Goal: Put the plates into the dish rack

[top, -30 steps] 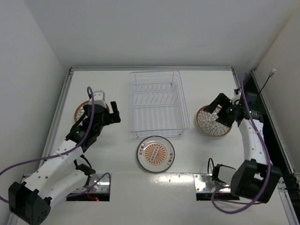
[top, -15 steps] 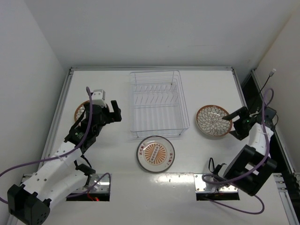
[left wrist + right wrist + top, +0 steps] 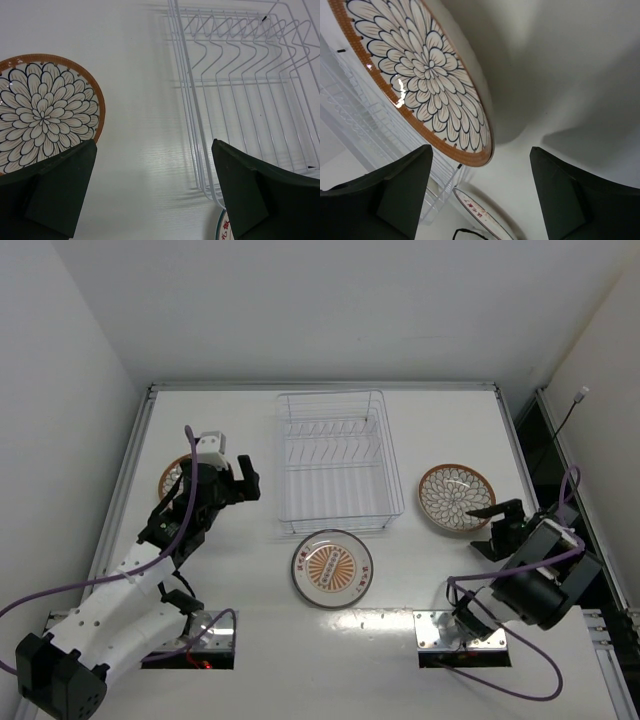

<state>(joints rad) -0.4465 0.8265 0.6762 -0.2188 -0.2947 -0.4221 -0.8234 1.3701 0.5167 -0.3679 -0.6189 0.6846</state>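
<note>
From the overhead camera I read the layout as a fair split of work. The dish rack (image 3: 335, 502) sits mid-bench with its tines upright and every slot empty. The left petal plate (image 3: 171, 476) lies flat beside it within my left arm's reach, and the right petal plate (image 3: 456, 497) lies flat on the other side. The sunburst plate (image 3: 333, 567) with red lettering lies flat just in front of the rack's near edge, between the two arms. None of the three is loaded, so I judge the job to be at its very start. The left jaws hang wide apart with nothing between them, over the bench (image 3: 450, 430) between the left petal plate and the rack. The right jaws are also apart and hold nothing; they sit low, just beside the right petal plate's near rim (from above I cannot tell whether a finger touches it). That looks to me like a line-up for an edge grip, since a plate lying flat offers little but its rim. The left wrist camera gives what the overhead hides: most of the left petal plate's pattern, which the arm covers from above, and the bends of the rack's tines. The right wrist camera, low and tilted, shows the shadowed gap under the right petal plate's rim, with rack wires and a sliver of the sunburst plate beyond.
</note>
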